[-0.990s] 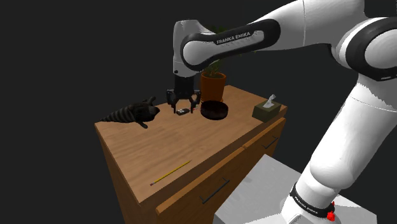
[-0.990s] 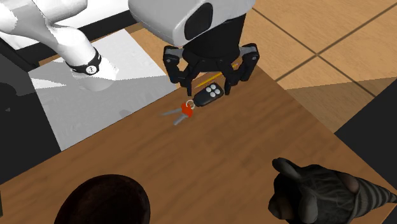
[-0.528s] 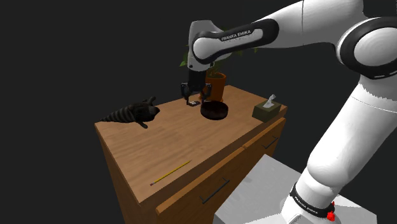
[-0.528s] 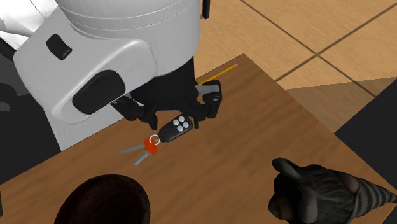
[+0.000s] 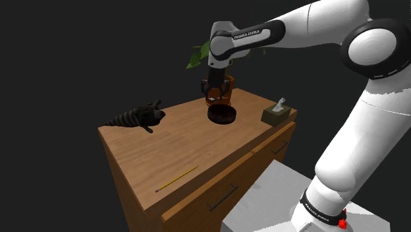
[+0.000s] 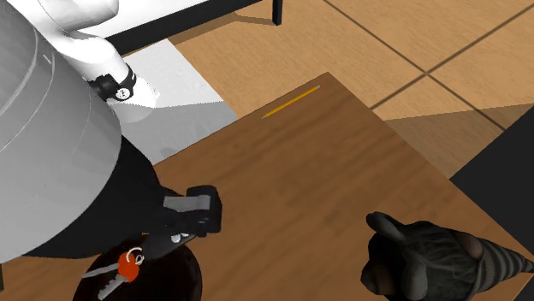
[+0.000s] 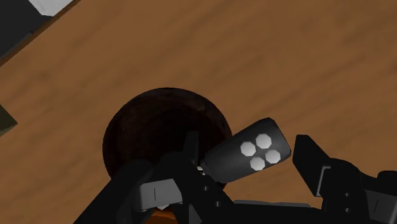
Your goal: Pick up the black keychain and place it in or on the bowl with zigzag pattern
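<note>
**A:** Where do we find the keychain (image 7: 249, 153)?

**B:** It is off the bench (image 5: 178, 142), up in the tool (image 7: 247, 141). Its black fob, with four pale buttons, lies between the two fingers (image 7: 313, 167). We read the tool as clamped on it. From the wrist, though, one finger looks only just beside the fob.

**A:** And the keys themselves?

**B:** In the second exterior view we see a red tag and grey keys hanging from the fob, right over the bowl (image 6: 190, 275).

**A:** How does the bowl lie under it?

**B:** From the wrist we look straight down into the bowl, which is dark and round, mostly to the left of the fob, with only its rim under the fob's end. We cannot tell whether the hanging keys touch it.

**A:** What do we see around it?

**B:** In the shoulder view the bowl stands toward the back of the bench, with the tool above it. A plant (image 5: 230, 89) in an orange pot is just behind. A tissue box (image 5: 276, 113) sits near the corner at that view's right. A dark striped figure (image 5: 138, 117) lies at the left edge. A yellow pencil (image 5: 176, 178) lies near the front edge, well apart from the bowl.
</note>
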You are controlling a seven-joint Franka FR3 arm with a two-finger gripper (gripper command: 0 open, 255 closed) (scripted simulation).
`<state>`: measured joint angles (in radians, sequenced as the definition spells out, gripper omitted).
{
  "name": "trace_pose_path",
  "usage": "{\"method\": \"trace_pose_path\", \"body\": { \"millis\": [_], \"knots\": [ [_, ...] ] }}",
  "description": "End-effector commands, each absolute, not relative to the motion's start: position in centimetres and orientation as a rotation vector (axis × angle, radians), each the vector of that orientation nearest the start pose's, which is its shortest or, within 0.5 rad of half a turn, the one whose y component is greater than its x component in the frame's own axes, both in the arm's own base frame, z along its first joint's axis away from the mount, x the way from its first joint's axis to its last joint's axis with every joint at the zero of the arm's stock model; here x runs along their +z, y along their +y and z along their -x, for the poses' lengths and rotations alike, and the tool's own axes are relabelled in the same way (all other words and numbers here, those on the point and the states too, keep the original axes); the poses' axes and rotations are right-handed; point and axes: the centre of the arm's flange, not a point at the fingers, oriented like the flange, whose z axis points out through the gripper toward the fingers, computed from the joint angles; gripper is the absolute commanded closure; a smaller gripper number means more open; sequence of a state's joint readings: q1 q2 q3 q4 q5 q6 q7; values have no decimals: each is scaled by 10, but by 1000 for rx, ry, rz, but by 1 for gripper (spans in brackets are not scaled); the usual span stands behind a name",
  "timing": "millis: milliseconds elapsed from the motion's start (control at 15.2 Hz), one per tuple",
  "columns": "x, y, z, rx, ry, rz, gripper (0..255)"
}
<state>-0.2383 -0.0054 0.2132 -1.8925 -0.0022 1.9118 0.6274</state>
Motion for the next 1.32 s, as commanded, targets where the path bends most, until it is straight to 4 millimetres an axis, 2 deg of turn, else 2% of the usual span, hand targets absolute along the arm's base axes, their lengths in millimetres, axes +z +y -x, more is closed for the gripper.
{"method": "trace_pose_path", "body": {
  "millis": [0, 198, 1254],
  "knots": [
    [505, -40, -567, -38, 1003, 2973, 255],
    [506, -80, -575, -38, 1003, 2973, 255],
    [422, -80, -575, -38, 1003, 2973, 255]
  ]
}}
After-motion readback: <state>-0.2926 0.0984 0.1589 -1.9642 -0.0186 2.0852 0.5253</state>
